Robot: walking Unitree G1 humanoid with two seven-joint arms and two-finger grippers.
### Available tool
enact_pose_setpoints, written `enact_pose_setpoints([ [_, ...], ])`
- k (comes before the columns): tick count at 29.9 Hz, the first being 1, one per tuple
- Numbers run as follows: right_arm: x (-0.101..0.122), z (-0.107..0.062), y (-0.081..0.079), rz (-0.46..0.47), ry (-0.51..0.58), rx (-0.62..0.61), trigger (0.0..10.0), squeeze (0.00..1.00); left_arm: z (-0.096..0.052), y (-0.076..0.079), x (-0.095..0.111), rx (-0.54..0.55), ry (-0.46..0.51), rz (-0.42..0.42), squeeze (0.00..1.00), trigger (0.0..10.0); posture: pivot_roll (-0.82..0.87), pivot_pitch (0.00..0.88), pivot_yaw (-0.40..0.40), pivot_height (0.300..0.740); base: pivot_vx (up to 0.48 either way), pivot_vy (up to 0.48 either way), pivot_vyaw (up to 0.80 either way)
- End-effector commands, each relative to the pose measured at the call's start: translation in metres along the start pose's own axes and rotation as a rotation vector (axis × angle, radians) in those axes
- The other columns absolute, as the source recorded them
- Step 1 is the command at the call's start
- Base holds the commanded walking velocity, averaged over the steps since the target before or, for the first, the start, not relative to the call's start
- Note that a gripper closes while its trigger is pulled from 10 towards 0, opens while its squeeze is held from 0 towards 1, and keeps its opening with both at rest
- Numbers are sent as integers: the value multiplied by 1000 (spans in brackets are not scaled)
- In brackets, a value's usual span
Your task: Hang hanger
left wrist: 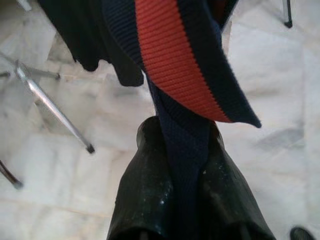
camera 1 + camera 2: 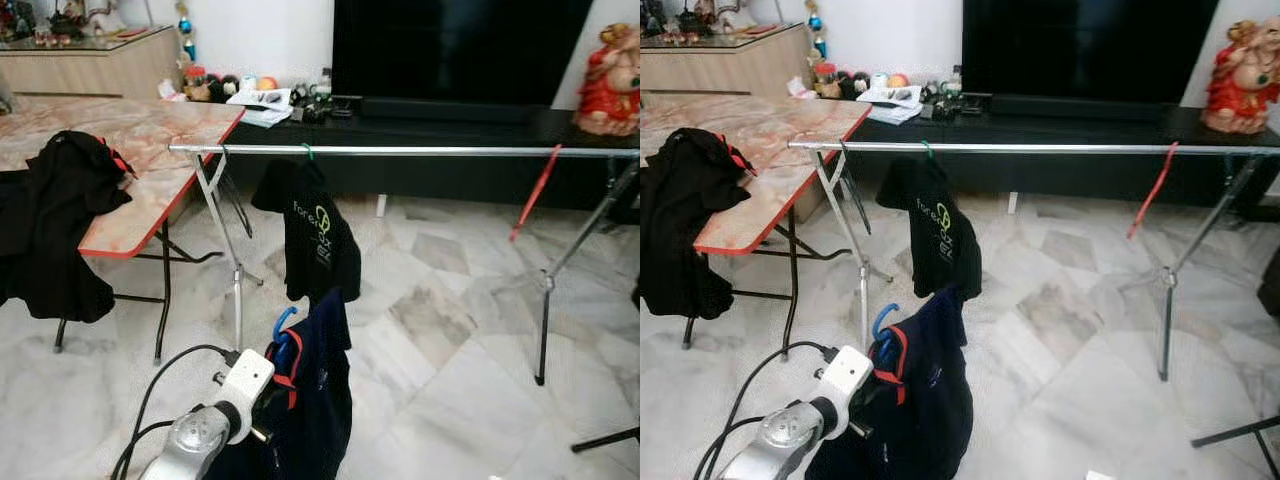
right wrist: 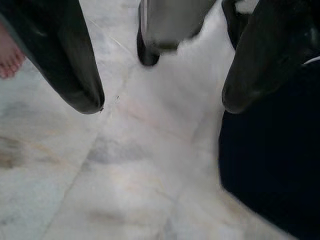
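- Hanging low in front of the robot, the blue hanger [image 2: 284, 327] carries a dark navy shirt [image 2: 318, 400] with a red and navy collar [image 1: 184, 60].
- Its hook pokes up above the shirt, and the shirt drops straight down from it toward the floor [image 2: 450, 400].
- The rail [image 2: 420, 151] is the place it must go. It runs side to side, up above the hook and farther away from the robot.
- So I think the hanger has to go up and forward, until the hook is over the rail.
- The left gripper [image 1: 187, 150] is the near one. It is right at the shirt, just below the hook.
- Its two black fingers [image 1: 145, 190] are squeezed together on a fold of navy cloth under the collar. I cannot see if they touch the hanger too.
- The right gripper [image 3: 160, 105] is down low, pointing at the floor, with dark cloth just beside one finger.
- Its fingers [image 3: 75, 75] are spread wide, and nothing is between them.
- A black shirt [image 2: 315, 240] on a green hanger [image 2: 308, 151] is already on the rail, near its left end.
- A red hanger [image 2: 537, 190] hangs tilted farther to the right.
- Between those two, the rail looks bare, so that may be a good spot.
- More black clothes [image 2: 60, 220] lie on the table [image 2: 150, 130] to the left.
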State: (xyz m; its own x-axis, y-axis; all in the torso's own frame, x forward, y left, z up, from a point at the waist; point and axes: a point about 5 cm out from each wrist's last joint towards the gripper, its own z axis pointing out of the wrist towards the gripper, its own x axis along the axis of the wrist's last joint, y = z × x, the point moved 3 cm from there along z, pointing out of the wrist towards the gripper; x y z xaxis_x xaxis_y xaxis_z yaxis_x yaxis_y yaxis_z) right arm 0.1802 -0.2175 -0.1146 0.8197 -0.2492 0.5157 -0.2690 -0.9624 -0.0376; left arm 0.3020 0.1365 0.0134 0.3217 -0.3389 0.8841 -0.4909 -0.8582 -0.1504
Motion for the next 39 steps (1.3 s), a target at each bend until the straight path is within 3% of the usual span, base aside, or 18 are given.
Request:
enact_pose_setpoints([
  [1, -8, -2, 13, 13, -22, -33, 10000, 0, 6, 7, 23, -25, 74, 18, 0, 10000, 38, 0, 9, 740, 431, 0, 0],
  [16, 1, -1, 9, 6, 4, -9, 10000, 0, 4, 5, 18, 3, 52, 6, 0, 10000, 46, 0, 0, 740, 386, 0, 0],
  [20, 3, 0, 5, -23, 6, 6, 10000, 0, 0, -4, 0, 62, 5, -41, 0, 10000, 50, 0, -2, 740, 0, 0, 0],
  [22, 4, 0, 3, -21, 8, 12, 10000, 0, -6, -15, -19, 134, -58, -48, 0, 10000, 46, 0, -4, 740, 0, 0, 0],
  [28, 8, 1, 0, -35, 17, 24, 10000, 0, -17, -35, -21, 257, -32, -144, 0, 10000, 52, 0, -11, 740, 0, 0, 0],
  [39, 15, 3, -24, -72, 40, 51, 10000, 0, -27, -49, -30, 350, -63, -72, 0, 10000, 59, 0, -18, 740, 0, -29, 113],
])
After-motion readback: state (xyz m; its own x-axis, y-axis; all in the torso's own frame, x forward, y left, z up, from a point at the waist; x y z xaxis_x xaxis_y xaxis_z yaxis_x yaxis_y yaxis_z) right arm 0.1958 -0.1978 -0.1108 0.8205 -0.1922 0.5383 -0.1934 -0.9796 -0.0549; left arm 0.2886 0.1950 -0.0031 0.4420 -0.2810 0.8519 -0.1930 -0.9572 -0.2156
